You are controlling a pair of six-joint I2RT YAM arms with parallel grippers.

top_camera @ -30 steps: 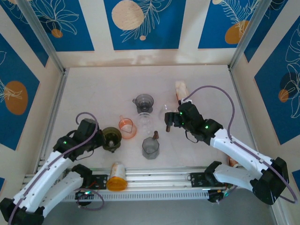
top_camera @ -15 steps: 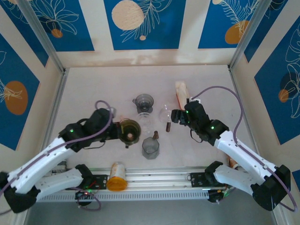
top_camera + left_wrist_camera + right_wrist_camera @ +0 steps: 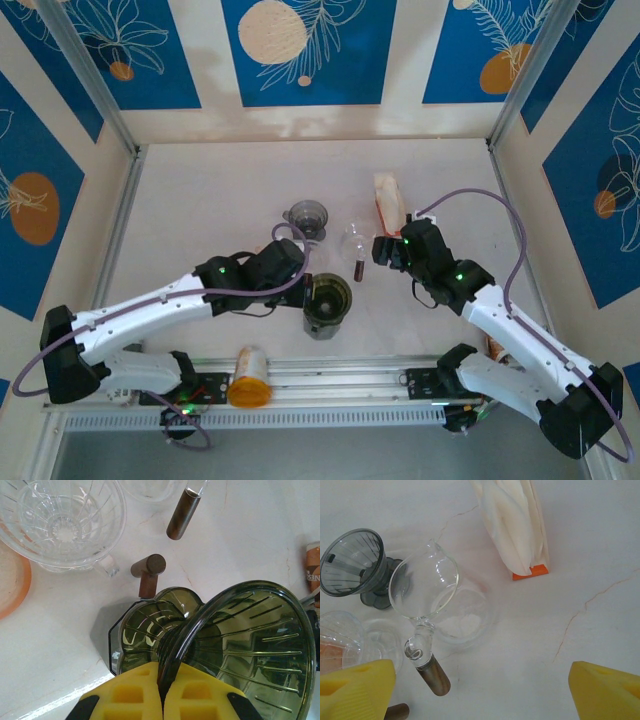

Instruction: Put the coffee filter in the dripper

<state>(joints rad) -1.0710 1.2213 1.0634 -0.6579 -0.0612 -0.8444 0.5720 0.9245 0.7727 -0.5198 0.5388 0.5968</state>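
Nearest to me, a bottle (image 3: 248,375) with an orange cap lies on its side by the front rail.

A bit farther in, my left claw (image 3: 162,690) is pinched tight on the rim of the green dripper (image 3: 252,645), one yellow finger inside the wall and one outside. The dripper sits tilted right over a dark jug (image 3: 142,627). Can't tell if the two actually touch. The jug's short brown handle sticks out on its far side.

My right claw (image 3: 381,250) is over on the right, fingers spread wide with nothing between them, just bare table (image 3: 600,575).

Right in front of it is a glass carafe (image 3: 427,582) with a brown handle pointing back at me. Left of that there's a grey dripper (image 3: 352,562).

The filters (image 3: 512,525) are the farthest thing: a white stack with an orange end, lying on the table beyond my right claw and slightly right of the middle of its gap. They're near the claw but not touching it, and well apart from the green dripper on the left.
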